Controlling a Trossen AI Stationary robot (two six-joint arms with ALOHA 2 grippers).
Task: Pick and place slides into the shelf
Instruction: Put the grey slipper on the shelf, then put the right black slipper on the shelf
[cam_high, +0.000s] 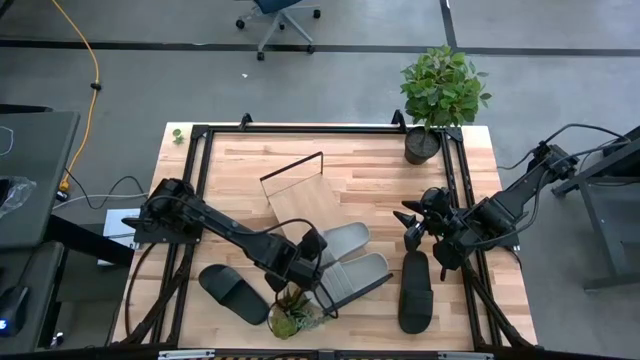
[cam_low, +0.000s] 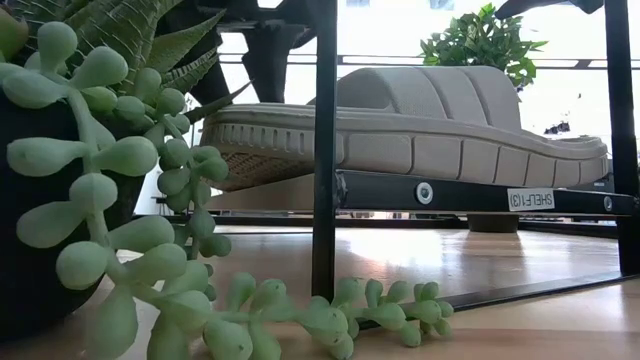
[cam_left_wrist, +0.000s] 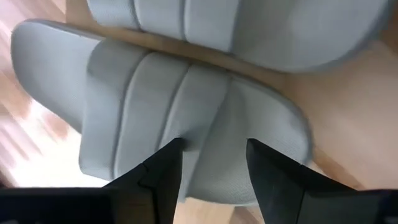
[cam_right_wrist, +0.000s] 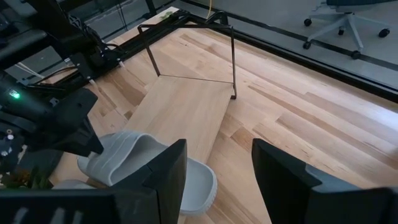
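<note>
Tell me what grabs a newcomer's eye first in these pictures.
Two light grey rubber slides lie side by side on the long light-wood shelf mid-table, with the left gripper at them, its jaws apart over one strap. Two black rubber slides lie on the table, one on either side; the right gripper hovers near one.

The two grey slides (cam_high: 350, 262) look like matt rubber, with smooth ribbed straps and a finely stippled footbed just ahead of the left gripper (cam_left_wrist: 214, 155); seen from table height, their sole edge is grooved and rough. The two black slides (cam_high: 415, 290) are a duller matt rubber. The shelf (cam_high: 305, 205) is pale, smooth wood with fine grain, framed by thin matt black metal rods. The table (cam_high: 370, 165) beneath is butcher-block wood with a slight sheen. The right gripper (cam_right_wrist: 217, 168) has fingers of matt dark plastic. The trailing plant (cam_low: 110, 180) has smooth, waxy beads.
</note>
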